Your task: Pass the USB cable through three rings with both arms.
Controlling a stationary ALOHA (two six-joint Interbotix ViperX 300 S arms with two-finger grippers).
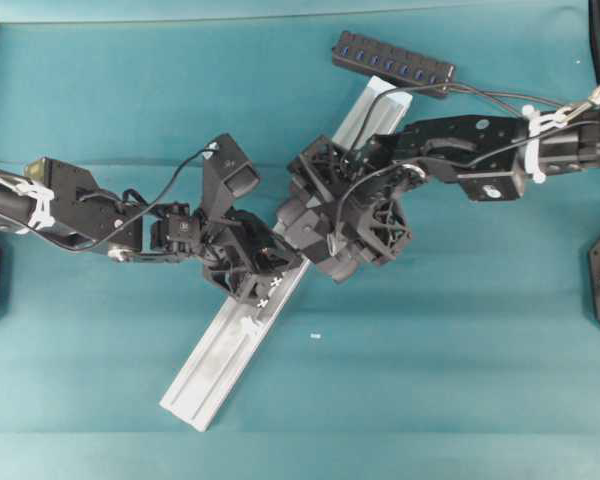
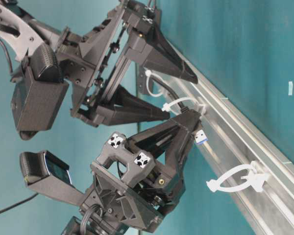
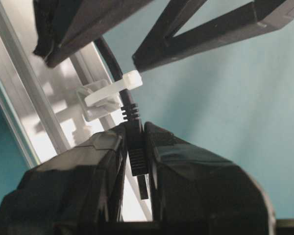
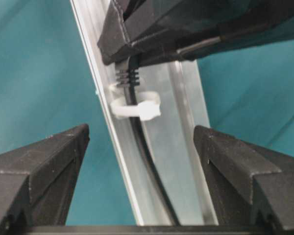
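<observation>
Left claw (image 3: 136,161) pinches the cable (image 3: 118,81) by its plug, just past a ring (image 3: 112,90) on the rail (image 1: 230,340); right claw (image 4: 141,161) hangs spread wide over the threaded cord

From overhead, both grippers cover the middle of the rail (image 1: 230,340), so we cannot see the cable (image 3: 118,73) or count the rings (image 1: 252,322) there. The left wrist view shows the plug tip between the left gripper's fingers. The table-level view cuts the rail at its lower edge.
</observation>
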